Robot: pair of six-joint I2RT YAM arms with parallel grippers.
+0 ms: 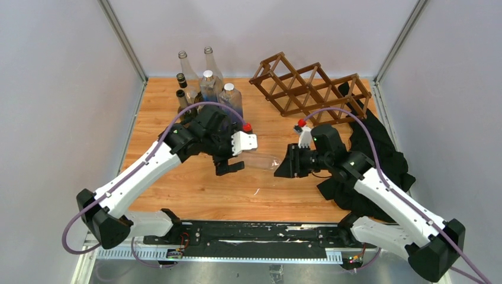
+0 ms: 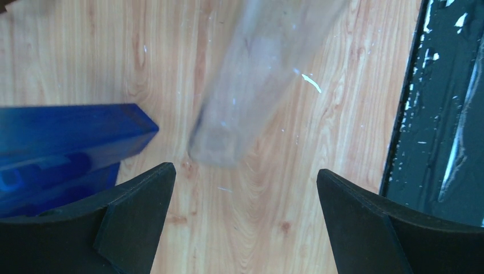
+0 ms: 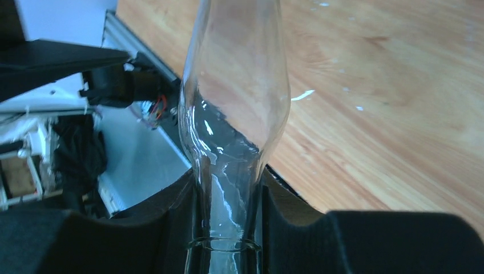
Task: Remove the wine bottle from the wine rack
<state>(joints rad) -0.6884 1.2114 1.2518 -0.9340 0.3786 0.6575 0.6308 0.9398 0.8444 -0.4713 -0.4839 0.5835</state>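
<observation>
A wooden bench [image 1: 195, 195] fills the overhead view, with both arms reaching in from its near edge. At the back right the brown lattice wine rack [image 1: 308, 89] sits at a slant, and I see no bottle in its diamond cells. A crumpled black cloth [image 1: 385, 154] lies along the right side, touching the rack. A cluster of glass bottles [image 1: 207, 89] stands upright at the back left, close to the rack. The clear wine bottle [image 3: 234, 108] is off the rack and lies roughly level over the middle of the bench, between the two arms; it clears the wood. My right end effector [image 1: 284, 164] pinches it by the neck, a narrow part that I judge gives the surest hold on smooth glass. My left end effector [image 2: 245, 182] is spread wide, facing the bottle's base without touching it, probably so it can take or steady the heavier end.
</observation>
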